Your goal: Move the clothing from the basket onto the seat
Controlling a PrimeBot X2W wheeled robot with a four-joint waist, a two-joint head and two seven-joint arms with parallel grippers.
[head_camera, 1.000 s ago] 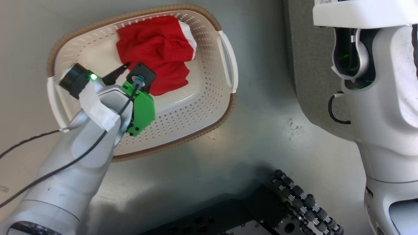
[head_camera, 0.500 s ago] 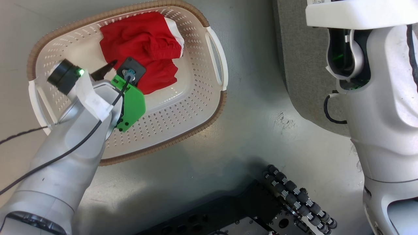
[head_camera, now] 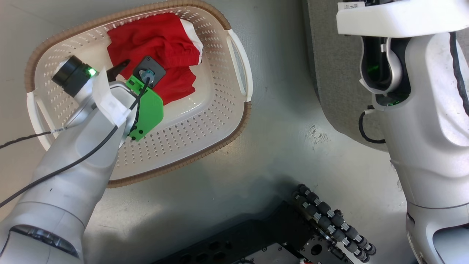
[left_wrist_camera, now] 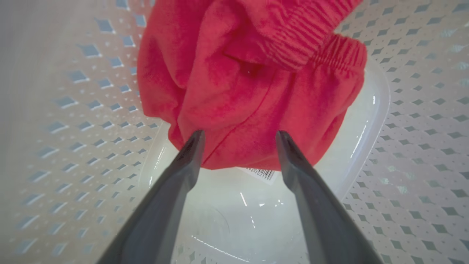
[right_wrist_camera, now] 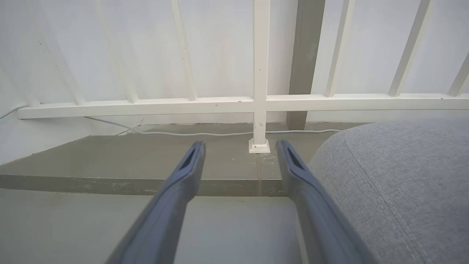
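The clothing lies bunched inside the basket, at its far end, partly covering the barcode sticker on the basket's floor. The left gripper reaches down into the basket with its fingers spread and nothing between them. The tips sit at the near hem of the red fabric, and whether they touch it I cannot tell. The right gripper is also released and empty, well to the basket's right, next to the seat.

The fabric looks soft, light and limp, not fragile and not slick. It should crush easily in a pinch, then hang and trail when raised, so it could drag over the basket's rim. The best hold is probably a thick fold or the gathered elastic band at the top of the heap. A thin single layer flat on the plastic would be harder to pick up.

Count: one basket, one seat, two grippers and one red bundle with white trim. Whether the bundle holds one garment or more is hidden in the folds
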